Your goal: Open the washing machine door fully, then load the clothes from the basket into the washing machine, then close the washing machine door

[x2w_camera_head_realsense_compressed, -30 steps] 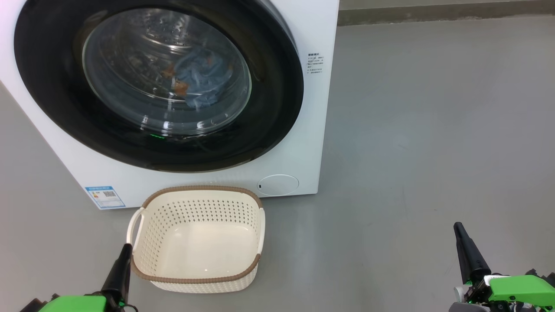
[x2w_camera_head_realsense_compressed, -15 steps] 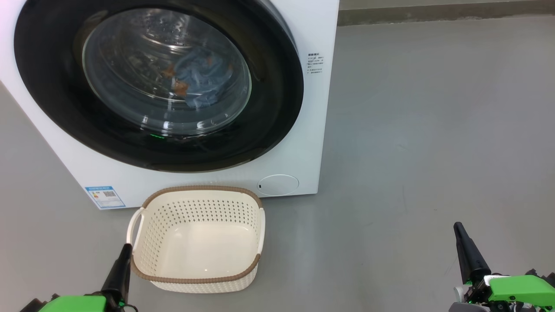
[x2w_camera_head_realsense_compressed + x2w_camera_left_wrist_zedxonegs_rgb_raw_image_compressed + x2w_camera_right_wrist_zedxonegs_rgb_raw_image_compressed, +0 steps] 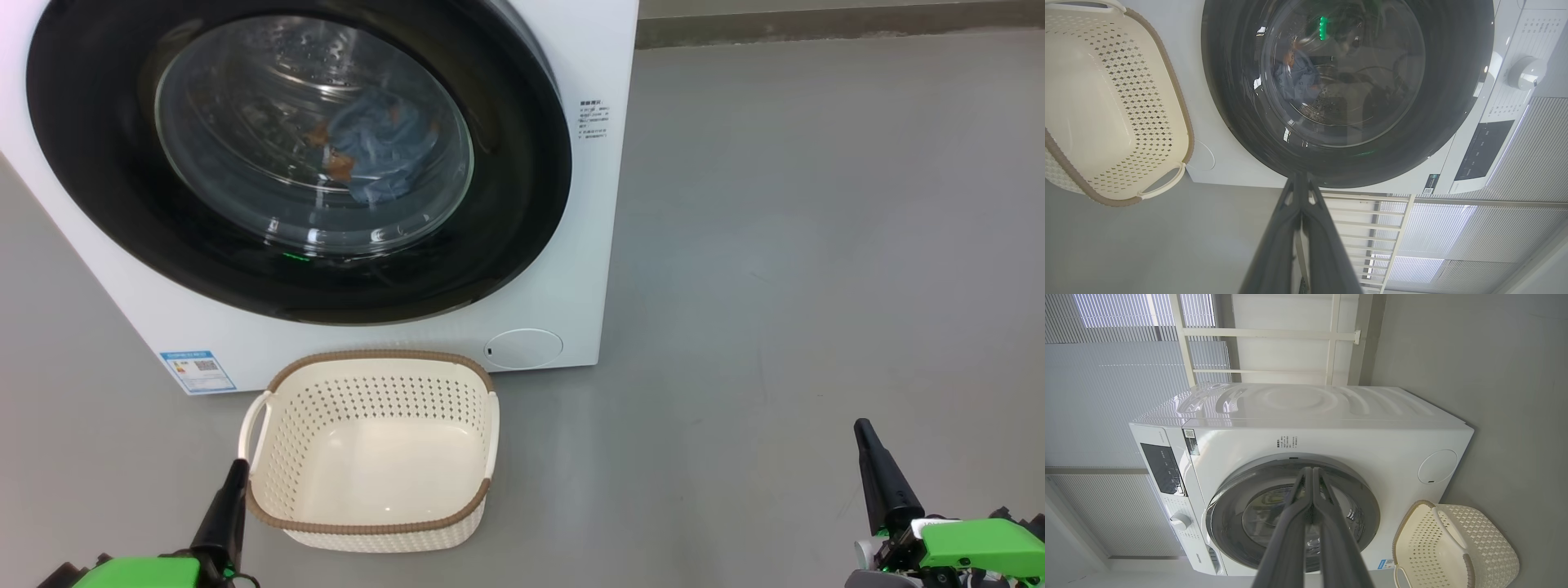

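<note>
The left tool (image 3: pixel 237 469) and right tool (image 3: pixel 865 433) are held pressed together, empty.
The light, stiff basket (image 3: pixel 367 528) is seen empty just beside the left tool; beyond, the soft clothes (image 3: pixel 375 143) lie in the washing machine (image 3: pixel 588 286) behind the closed door (image 3: pixel 506 204), glossy and rigid, judged best taken at its edge.

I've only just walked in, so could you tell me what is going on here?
The job looks finished. The clothes lie in the washing machine behind the shut washing machine door, and the basket in front is empty. The left claw and right claw are both shut, held low, holding nothing.
</note>
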Controlling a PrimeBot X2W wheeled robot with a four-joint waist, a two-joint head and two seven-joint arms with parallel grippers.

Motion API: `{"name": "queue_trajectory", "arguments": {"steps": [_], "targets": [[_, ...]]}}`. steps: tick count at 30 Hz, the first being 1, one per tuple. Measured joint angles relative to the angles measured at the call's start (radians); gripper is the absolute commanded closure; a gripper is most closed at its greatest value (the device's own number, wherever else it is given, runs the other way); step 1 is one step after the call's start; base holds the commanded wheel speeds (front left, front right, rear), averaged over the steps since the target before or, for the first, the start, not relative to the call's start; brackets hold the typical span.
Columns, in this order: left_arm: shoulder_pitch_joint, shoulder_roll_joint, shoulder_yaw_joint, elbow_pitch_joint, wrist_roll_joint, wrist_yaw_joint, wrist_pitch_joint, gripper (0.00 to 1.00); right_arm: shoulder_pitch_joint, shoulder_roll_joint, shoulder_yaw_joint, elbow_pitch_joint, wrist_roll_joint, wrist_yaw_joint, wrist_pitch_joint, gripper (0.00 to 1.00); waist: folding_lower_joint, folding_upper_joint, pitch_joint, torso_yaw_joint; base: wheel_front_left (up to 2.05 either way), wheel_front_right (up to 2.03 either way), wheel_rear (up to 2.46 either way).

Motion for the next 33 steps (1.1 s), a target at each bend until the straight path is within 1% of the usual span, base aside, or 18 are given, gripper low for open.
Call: {"name": "queue_trajectory", "arguments": {"steps": [33], "targets": [[0.000, 0.000, 0.000, 0.000, 0.000, 0.000, 0.000, 1.00, 0.000, 0.000, 0.000, 0.000, 0.000, 0.000, 0.000, 1.00, 0.0000, 0.0000, 0.000, 0.000, 0.00, 0.00, 0.00]]}}
